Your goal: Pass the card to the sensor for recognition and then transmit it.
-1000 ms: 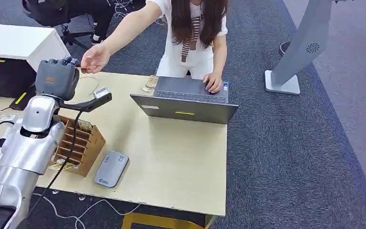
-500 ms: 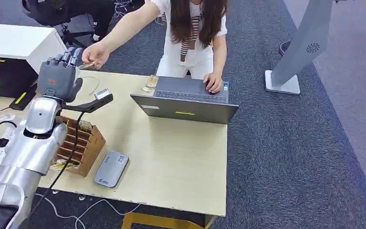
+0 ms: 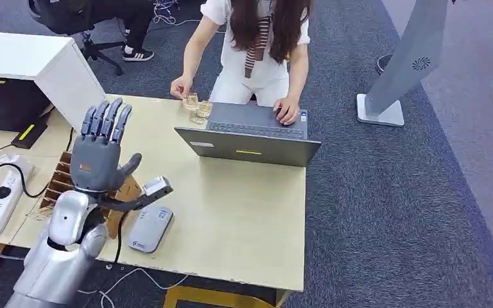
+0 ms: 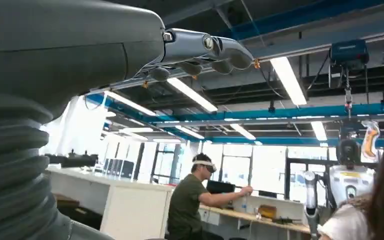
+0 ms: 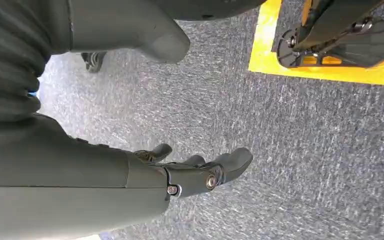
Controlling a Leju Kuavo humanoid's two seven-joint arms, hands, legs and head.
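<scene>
My left hand point(image 3: 99, 151) is raised above the table's left part with its fingers spread and nothing in it; its fingers point(image 4: 207, 47) point up toward the ceiling in the left wrist view. A person's hand point(image 3: 181, 86) rests at the table's far edge, on a small pile of cards point(image 3: 197, 107) beside the laptop. The grey card sensor point(image 3: 149, 227) lies flat on the table just right of my left forearm. My right hand point(image 5: 195, 172) hangs over the carpet with loosely bent fingers, holding nothing.
A wooden slotted card rack point(image 3: 64, 186) stands under my left hand. An open grey laptop point(image 3: 250, 138) sits at the table's point(image 3: 244, 218) far side, with the person's other hand on it. A power strip point(image 3: 0, 196) lies at the left. A grey stand point(image 3: 398, 70) rises at the back right.
My left hand has drawn back from the person toward me and opened wide. The person took the card and lowered the hand to the pile beside the laptop.
</scene>
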